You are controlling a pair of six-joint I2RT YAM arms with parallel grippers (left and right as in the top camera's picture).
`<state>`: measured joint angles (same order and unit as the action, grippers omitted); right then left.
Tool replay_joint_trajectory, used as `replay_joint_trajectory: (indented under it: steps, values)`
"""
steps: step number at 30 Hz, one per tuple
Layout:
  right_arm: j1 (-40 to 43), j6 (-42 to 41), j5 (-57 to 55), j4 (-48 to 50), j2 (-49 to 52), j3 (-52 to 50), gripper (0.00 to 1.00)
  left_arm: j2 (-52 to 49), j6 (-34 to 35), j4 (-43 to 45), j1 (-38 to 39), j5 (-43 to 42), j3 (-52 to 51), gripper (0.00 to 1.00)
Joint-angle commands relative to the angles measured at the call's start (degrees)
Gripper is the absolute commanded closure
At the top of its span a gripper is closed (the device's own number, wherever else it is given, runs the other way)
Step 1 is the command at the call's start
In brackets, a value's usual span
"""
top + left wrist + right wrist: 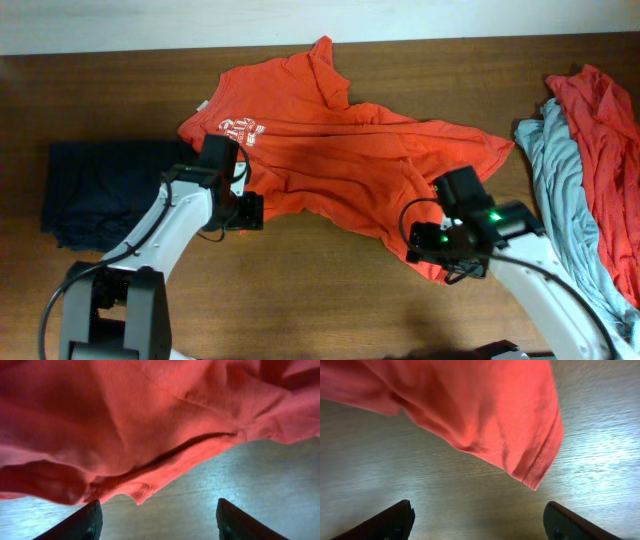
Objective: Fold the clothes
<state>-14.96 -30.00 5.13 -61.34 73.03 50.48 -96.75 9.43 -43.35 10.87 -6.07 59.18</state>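
Observation:
An orange-red T-shirt (330, 150) with a white chest print lies crumpled across the middle of the wooden table. My left gripper (250, 212) is open and empty at the shirt's near left edge; in the left wrist view the hem (150, 435) hangs just ahead of the open fingers (157, 522). My right gripper (432, 240) is open and empty at the shirt's near right corner; the right wrist view shows a sleeve end (520, 425) ahead of the open fingers (480, 522).
A folded dark navy garment (95, 190) lies at the left. A heap of clothes at the right edge holds a grey-blue piece (565, 200) and a red piece (605, 130). Bare wood (320, 290) runs along the front.

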Motion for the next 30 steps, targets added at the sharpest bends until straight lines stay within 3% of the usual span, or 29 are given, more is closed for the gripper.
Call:
replay_joint_trajectory:
  steps: [1, 9, 13, 17, 19, 25, 30]
  values:
    - [-0.3, -0.7, 0.9, 1.4, 3.5, -0.3, 0.12, 0.7, 4.5, 2.5, 0.0, -1.7, -2.1, 0.27]
    - [-0.3, -0.7, 0.9, 2.8, 9.2, -0.3, 0.12, -3.6, 7.5, 6.7, 0.0, 1.4, -3.8, 0.32]
    - [-0.3, -0.7, 0.6, 3.3, 9.2, -0.3, 0.13, -5.7, 7.5, 7.8, 0.0, 1.4, -3.8, 0.57]
    - [0.3, -0.8, 0.2, 3.5, 9.2, -0.3, 0.13, -7.6, 7.5, 7.1, 0.0, 1.3, -3.8, 0.91]
    - [1.4, -0.8, 0.3, 3.5, 9.2, -0.3, 0.12, -7.7, 7.4, 5.9, 0.0, 1.3, -3.7, 1.0]
    - [7.8, -0.7, 0.3, 3.5, 9.2, -0.3, 0.06, -7.3, 6.3, -3.4, 0.0, 0.8, -0.6, 1.0]
    - [10.2, -0.2, 0.9, 2.7, 10.4, -0.5, 0.07, -4.7, 3.5, -13.9, 0.0, 0.8, 5.0, 0.99]
